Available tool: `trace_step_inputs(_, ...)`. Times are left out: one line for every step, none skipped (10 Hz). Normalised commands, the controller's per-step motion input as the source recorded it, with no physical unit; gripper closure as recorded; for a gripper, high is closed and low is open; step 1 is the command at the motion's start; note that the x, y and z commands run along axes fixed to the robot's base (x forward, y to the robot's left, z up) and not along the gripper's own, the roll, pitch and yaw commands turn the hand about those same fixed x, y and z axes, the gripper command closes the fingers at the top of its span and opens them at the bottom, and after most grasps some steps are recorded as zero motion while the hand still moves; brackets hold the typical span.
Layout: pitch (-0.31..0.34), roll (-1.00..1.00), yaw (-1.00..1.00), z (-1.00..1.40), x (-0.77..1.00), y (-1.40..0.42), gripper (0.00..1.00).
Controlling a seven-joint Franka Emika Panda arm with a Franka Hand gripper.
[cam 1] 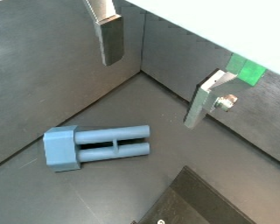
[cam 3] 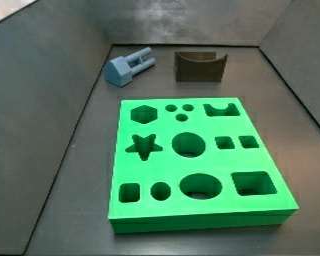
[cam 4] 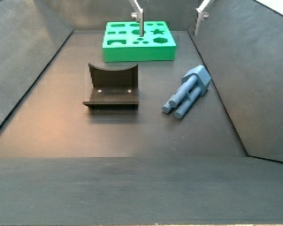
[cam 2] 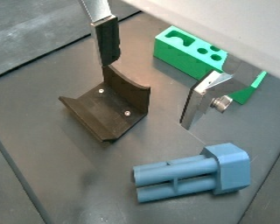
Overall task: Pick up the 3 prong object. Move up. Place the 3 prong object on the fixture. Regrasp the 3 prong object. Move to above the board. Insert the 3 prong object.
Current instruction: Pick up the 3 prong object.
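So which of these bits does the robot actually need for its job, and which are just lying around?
Needed for the job:
- 3 prong object, lying on the floor
- fixture, beside it
- board
- gripper, jaws open, above the floor between the fixture and the 3 prong object

Just lying about:
- nothing that these views show

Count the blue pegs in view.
1: the 3 prong object lies on the floor beside the fixture, apart from it. The open gripper holds nothing.
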Motion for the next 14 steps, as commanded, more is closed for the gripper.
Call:
trace_step_inputs(0.000, 0.00, 0.00, -0.10, 0.00, 0.00, 0.00)
trace_step_inputs(0.000, 0.00, 0.00, -0.15, 0.00, 0.00, 0.00)
trace_step_inputs(-0.014, 0.03, -0.01, -0.27, -0.06, -0.03, 0.00)
trace_step_inputs(-0.043, 0.01, -0.02, -0.34, -0.08, -0.01, 0.00)
trace_step_inputs(-0.136, 0.00, -0.01, -0.43, -0.23, 0.00, 0.00)
trace_step_inputs(-0.121, 0.00, -0.03, -0.45, -0.22, -0.01, 0.00)
trace_step_inputs(-0.091, 0.02, -0.04, -0.42, -0.20, -0.01, 0.00)
trace_step_inputs(-0.090, 0.00, -0.07, -0.38, -0.16, 0.00, 0.00)
trace_step_inputs(-0.079, 0.00, -0.15, -0.35, -0.09, 0.00, 0.00)
trace_step_inputs(-0.036, 0.01, -0.25, -0.28, -0.04, 0.00, 0.00)
trace_step_inputs(-0.026, 0.02, -0.32, -0.29, -0.01, 0.04, 0.00)
trace_step_inputs(0.000, 0.05, -0.33, -0.33, 0.00, 0.05, 0.00)
trace_step_inputs(0.000, 0.06, -0.37, -0.32, 0.00, 0.09, 0.00)
trace_step_inputs(0.000, 0.08, -0.40, -0.33, 0.00, 0.10, 0.00)
